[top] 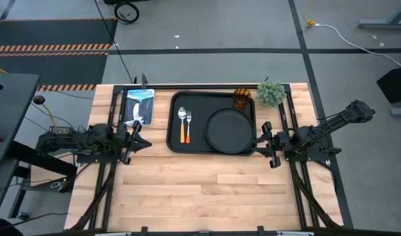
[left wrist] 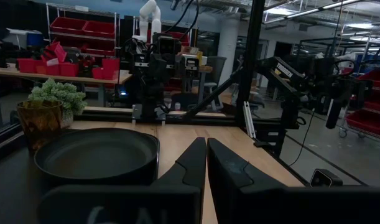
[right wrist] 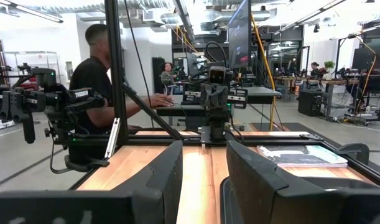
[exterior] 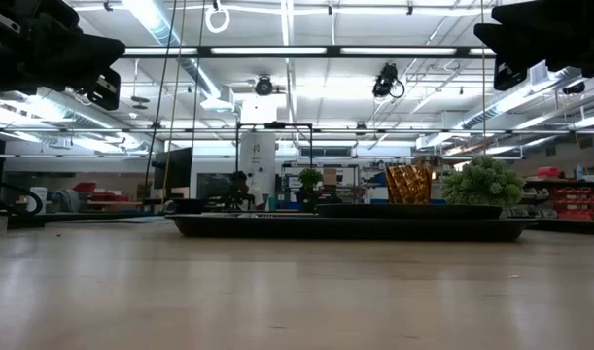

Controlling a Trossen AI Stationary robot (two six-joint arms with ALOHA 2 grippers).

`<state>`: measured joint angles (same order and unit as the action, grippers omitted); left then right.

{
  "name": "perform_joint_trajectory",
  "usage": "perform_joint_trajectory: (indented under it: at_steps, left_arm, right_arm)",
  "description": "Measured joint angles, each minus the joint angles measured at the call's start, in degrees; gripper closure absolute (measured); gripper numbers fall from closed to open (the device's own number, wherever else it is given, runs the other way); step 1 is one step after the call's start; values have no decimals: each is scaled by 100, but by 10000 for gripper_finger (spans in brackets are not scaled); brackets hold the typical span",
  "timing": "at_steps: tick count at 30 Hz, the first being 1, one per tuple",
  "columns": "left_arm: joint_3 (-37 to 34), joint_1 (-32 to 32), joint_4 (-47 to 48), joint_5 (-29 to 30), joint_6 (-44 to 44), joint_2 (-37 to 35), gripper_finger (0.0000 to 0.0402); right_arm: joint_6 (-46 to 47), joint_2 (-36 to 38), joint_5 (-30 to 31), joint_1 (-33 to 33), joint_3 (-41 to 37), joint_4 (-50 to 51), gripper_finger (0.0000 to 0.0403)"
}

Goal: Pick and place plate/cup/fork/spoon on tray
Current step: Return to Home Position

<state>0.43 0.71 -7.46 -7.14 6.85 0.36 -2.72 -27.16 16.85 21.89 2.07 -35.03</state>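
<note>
— Grippers status?
— Left gripper (top: 142, 142) is sitting w/ fingers pressed together, right gripper (top: 262, 141) w/ fingers slightly spread, both holding nothing.
— Items?
— Tray (top: 175, 124) is lying btwn my grippers: plate (top: 230, 130) beside right gripper, cup (top: 242, 98) at tray's far corner, spoon (top: 182, 124) and fork (top: 189, 126) nearer left gripper.

"TROSSEN" lettering on far arm (left wrist: 288, 70); no other readable text.
</note>
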Motion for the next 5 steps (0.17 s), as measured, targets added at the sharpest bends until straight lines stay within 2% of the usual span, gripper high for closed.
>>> perform_joint_trajectory:
  at_steps: [5]
  left_arm:
    - [0, -2, 0, -1, 0, 0, 379]
  right_arm:
    - [0, 0, -1, 0, 0, 0, 271]
